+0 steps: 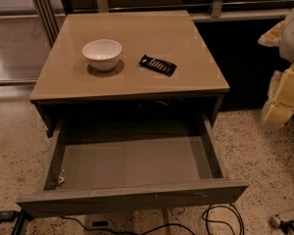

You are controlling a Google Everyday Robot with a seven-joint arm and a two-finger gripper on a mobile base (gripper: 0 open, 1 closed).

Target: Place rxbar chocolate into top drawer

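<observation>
My hand (284, 82) hangs at the right edge of the frame, well apart from the things on the tabletop, and it is wide open. The small, flat, black-wrapped rxbar chocolate (158, 65) lies on the glossy tan tabletop (137, 28) just right of the white ceramic bowl (102, 54), above the wide grey-brown top drawer (132, 195), which stands open at the bottom. I judge the bar light, thin and slick-wrapped, so I would pinch it across its short width near the middle, from above.
</observation>
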